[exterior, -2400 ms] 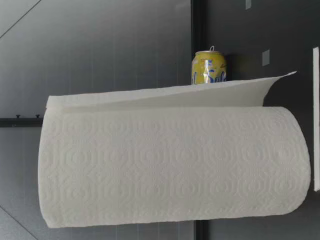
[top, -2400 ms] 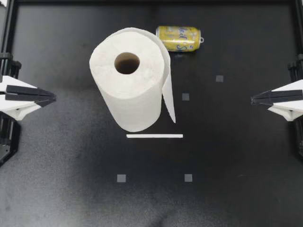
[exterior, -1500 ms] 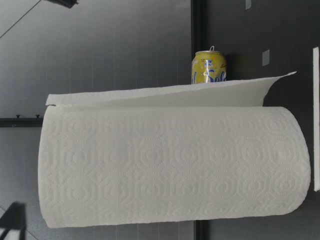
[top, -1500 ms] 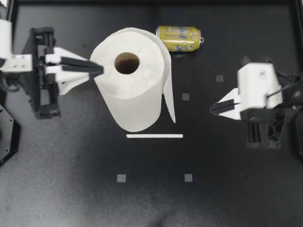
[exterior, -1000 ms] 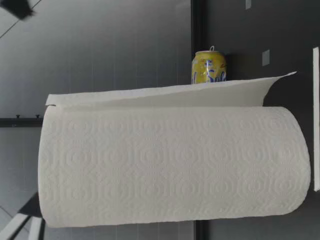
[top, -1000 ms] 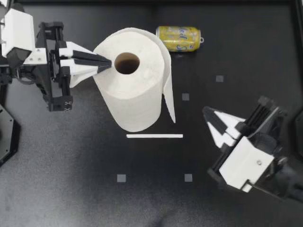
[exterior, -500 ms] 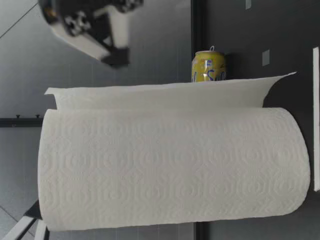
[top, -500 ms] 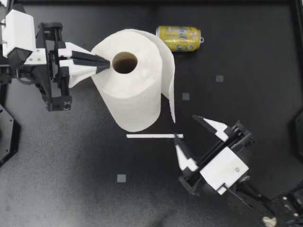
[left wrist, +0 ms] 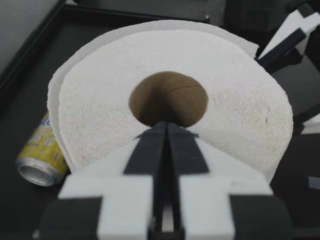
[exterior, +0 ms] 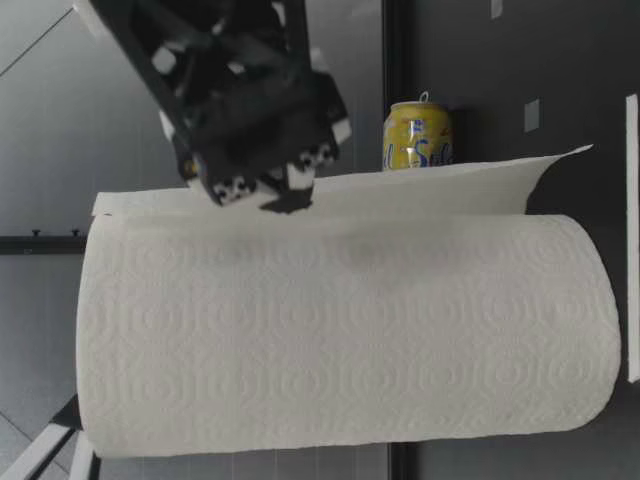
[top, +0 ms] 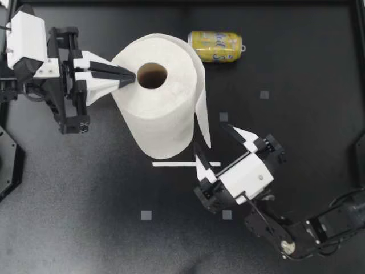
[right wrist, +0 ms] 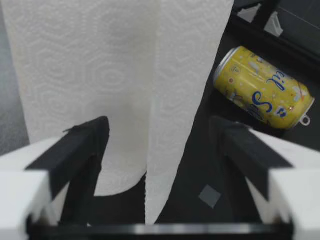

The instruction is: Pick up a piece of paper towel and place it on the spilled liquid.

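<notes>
Black and matte, the table fills the top view, dulled by pale scuffs on its near half, and a dark frame runs along its edges. On that surface you can see small grey squares set well apart and a thin white strip lying flat just in front of the paper towel roll. The roll stands upright near the middle of the table, toward your left side. A loose sheet hangs down its right flank, with its lower corner close to the strip. Behind the roll, toward the far edge, a yellow can lies on its side. Your left tool is fully closed and holds nothing. In the left wrist view its tips sit above the roll's top face, right at the rim of the cardboard core. Your right tool is spread wide. In the right wrist view the sheet hangs in the gap between the two fingers, touching neither, so nothing is gripped. Across the table, the low view shows a plain grey wall beyond the far edge.
</notes>
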Available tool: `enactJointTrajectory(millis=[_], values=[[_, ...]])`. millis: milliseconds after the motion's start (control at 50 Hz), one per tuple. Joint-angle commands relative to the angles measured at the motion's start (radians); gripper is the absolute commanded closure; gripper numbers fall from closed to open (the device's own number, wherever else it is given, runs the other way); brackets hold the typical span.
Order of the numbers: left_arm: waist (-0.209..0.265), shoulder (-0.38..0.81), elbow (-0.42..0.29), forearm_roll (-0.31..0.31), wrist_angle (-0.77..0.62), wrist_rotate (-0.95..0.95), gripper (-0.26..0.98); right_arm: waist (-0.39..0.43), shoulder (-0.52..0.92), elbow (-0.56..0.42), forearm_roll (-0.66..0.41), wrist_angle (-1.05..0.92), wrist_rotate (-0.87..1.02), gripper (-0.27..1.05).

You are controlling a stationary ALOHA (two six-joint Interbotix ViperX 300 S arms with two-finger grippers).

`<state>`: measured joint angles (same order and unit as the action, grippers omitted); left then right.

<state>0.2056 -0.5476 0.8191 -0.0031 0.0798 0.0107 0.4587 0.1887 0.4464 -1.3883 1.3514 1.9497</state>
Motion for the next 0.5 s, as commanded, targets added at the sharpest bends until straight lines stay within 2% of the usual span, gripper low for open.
enactJointTrajectory(millis=[0,480], values=[[0.006,0.012,-0.003,0.000,0.006,-0.002,0.61,-0.021,-0.009,-0.026,-0.011,-0.002,0.003,0.02],[0.005,0.014,0.002,0.000,0.008,-0.002,0.61,-0.121,-0.002,-0.021,-0.015,-0.014,-0.002,0.02]])
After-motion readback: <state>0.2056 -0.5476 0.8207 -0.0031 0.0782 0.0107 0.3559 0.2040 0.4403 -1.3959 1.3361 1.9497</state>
